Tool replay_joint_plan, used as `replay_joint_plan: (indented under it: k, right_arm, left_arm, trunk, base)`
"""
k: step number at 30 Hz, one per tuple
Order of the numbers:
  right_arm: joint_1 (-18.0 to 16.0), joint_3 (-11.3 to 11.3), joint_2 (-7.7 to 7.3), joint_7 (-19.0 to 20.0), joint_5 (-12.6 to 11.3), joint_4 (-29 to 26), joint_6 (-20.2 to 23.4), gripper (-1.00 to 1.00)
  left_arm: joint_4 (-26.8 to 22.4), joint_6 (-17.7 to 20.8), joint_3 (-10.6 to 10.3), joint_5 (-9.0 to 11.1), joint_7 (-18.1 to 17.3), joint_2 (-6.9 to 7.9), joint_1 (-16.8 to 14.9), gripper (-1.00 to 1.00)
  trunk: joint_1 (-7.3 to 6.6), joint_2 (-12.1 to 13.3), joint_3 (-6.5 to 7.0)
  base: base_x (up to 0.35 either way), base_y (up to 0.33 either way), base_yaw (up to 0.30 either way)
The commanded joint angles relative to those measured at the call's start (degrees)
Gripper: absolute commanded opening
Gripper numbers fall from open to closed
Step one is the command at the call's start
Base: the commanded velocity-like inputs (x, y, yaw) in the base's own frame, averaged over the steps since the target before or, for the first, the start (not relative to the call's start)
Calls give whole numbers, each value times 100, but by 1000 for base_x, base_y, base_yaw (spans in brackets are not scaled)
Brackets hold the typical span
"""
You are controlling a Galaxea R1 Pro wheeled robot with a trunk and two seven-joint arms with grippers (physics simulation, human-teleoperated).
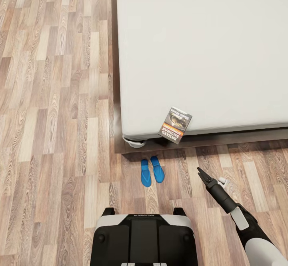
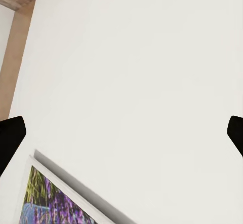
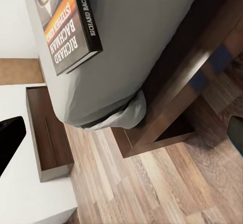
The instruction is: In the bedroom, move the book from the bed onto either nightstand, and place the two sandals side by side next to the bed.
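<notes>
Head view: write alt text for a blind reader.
A book overhangs the near edge of a pale bed; two blue sandals lie side by side on the wood floor below. The right gripper points toward the book.

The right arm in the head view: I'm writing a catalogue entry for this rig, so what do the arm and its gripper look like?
The right arm has a glossy white rounded shell near the camera, then a black sleeve with a light grey rectangular panel, narrowing to a slim black cylinder. The right gripper is black, with thin fingers that taper to a point. A small white fitting sits beside the wrist. No cables or lettering can be made out on it.
</notes>
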Motion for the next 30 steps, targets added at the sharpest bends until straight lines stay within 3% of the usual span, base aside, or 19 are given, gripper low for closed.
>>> replay_joint_plan:
  k: [1,15,23,30]
  right_arm:
    - [-3,-10,1,18,-22,2,59,100]
    - [-188,-7,109,4,-21,4,70,100]
    - [-388,1,257,-7,29,5,68,100]
    - [-481,156,328,-12,46,8,54,100]
  left_arm:
    - [5,-20,-48,47,10,-9,4,100]
    - [16,-21,-48,47,10,-64,42,100]
    - [13,-21,-48,46,7,-81,97,100]
    - [11,-21,-48,46,6,-91,113,100]
  trunk:
    - [1,-3,-2]
    - [1,-3,-2]
    - [1,-3,-2]
    - [1,-3,-2]
  base:
    - [0,0,0]
    - [0,0,0]
    - [0,0,0]
    - [0,0,0]
